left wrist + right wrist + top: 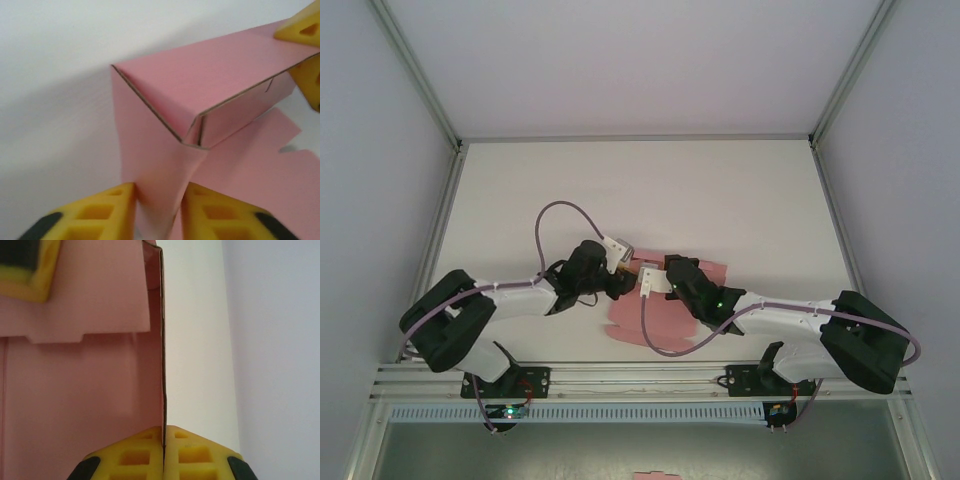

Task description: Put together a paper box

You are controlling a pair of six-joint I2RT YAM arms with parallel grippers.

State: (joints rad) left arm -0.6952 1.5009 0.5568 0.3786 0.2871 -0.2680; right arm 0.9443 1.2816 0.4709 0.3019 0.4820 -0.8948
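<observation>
The pink paper box (645,315) lies partly folded on the white table between the two arms. In the left wrist view one wall of the paper box (210,75) stands up, and a bent flap runs down from its corner. My left gripper (159,210) is closing on both sides of that flap. My right gripper (164,445) is shut on the thin edge of an upright wall of the paper box (75,390). Seen from above, the left gripper (625,272) and the right gripper (650,280) meet over the box's far edge. The right gripper's yellow fingers (305,45) show at the wall's far end.
The white table (640,190) stretches away behind the box, bounded by metal frame rails (445,210) at the sides and grey walls. Both arm bases sit on the rail (640,375) at the near edge. More pink flaps (265,165) lie flat beside the raised wall.
</observation>
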